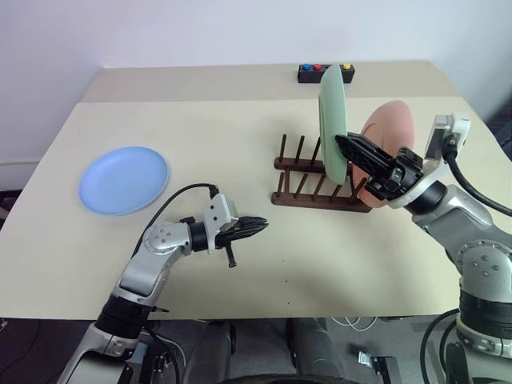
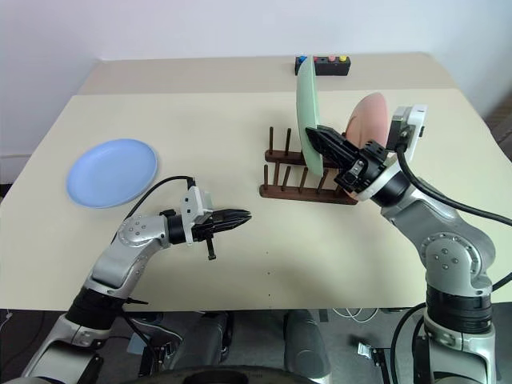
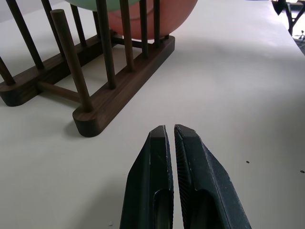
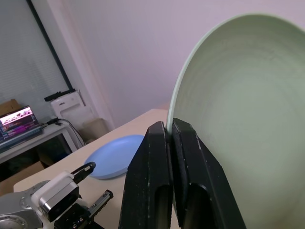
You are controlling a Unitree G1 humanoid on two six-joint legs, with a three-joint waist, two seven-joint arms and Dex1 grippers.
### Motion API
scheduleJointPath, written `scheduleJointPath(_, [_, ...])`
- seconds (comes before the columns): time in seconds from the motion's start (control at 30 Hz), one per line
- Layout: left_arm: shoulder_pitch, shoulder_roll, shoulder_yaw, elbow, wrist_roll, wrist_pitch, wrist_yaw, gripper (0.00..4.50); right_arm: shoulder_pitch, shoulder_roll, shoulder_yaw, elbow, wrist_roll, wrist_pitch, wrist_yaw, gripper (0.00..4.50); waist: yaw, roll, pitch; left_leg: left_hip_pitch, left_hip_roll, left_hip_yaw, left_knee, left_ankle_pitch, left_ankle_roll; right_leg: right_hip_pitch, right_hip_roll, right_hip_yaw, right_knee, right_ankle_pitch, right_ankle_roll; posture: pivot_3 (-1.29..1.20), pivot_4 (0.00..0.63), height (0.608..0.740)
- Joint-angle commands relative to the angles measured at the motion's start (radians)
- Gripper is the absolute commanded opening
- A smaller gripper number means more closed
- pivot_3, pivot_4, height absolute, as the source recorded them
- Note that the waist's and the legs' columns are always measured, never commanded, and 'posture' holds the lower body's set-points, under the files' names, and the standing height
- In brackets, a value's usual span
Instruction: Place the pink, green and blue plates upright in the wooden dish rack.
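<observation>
1. Nearest the robot, the left gripper (image 1: 254,226) hovers low over the table (image 1: 320,264) with its fingers clenched together on nothing, pointing toward the rack's near end.
2. The blue plate (image 1: 124,179) lies flat on the table, well apart to the left of that gripper and a little farther back; the left arm is plainly the nearer one to it.
3. The wooden dish rack (image 1: 317,178) stands right of centre, its long axis running left to right, pegs upright.
4. The right gripper (image 1: 346,146) is clamped on the rim of the green plate (image 1: 333,120), which stands on edge above the rack, its lower edge down among the pegs; whether it rests on the base bars cannot be told.
5. The plate's face is set across the rack's long axis, so the coming move looks like a short straight lowering between two peg pairs, keeping the plate from tipping.
6. In the rack: the pink plate (image 1: 390,138) sits upright at the right end, just beside the green one; the slots to the left are free.
7. Farthest back, a black button box (image 1: 322,74) sits near the table's far edge.
</observation>
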Motion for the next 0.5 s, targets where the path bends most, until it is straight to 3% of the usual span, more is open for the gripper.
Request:
scheduleJointPath(0.03, [-0.017,-0.002,0.009,-0.02,-0.005,-0.004,0.002,0.22,-0.001,0.02,-0.032,-0.002,0.023,-0.006,-0.008,0.08,0.0,0.0,0.0,0.0,0.0,0.0,0.0,0.0,0.0,0.0,0.0,0.0,0.0,0.0,0.0,0.0,0.15,0.74])
scheduleJointPath(0.3, [-0.021,0.0,0.008,-0.036,-0.007,0.011,0.008,0.22,0.021,0.038,-0.039,-0.001,0.025,-0.005,-0.008,0.08,0.0,0.0,0.0,0.0,0.0,0.0,0.0,0.0,0.0,0.0,0.0,0.0,0.0,0.0,0.0,0.0,0.15,0.74])
scheduleJointPath(0.4, [-0.023,-0.002,0.008,-0.022,-0.004,0.004,0.004,0.22,0.029,0.04,-0.042,-0.001,0.027,-0.005,-0.009,0.9,0.0,0.0,0.0,0.0,0.0,0.0,0.0,0.0,0.0,0.0,0.0,0.0,0.0,0.0,0.0,0.0,0.15,0.74])
scheduleJointPath(0.5, [-0.019,-0.004,0.006,-0.016,-0.001,-0.004,0.004,0.22,0.034,0.04,-0.046,-0.003,0.029,-0.006,-0.009,2.39,-0.001,0.0,0.0,0.0,0.0,0.0,0.0,0.0,0.0,0.0,0.0,0.0,0.0,0.0,0.0,0.0,0.15,0.74])
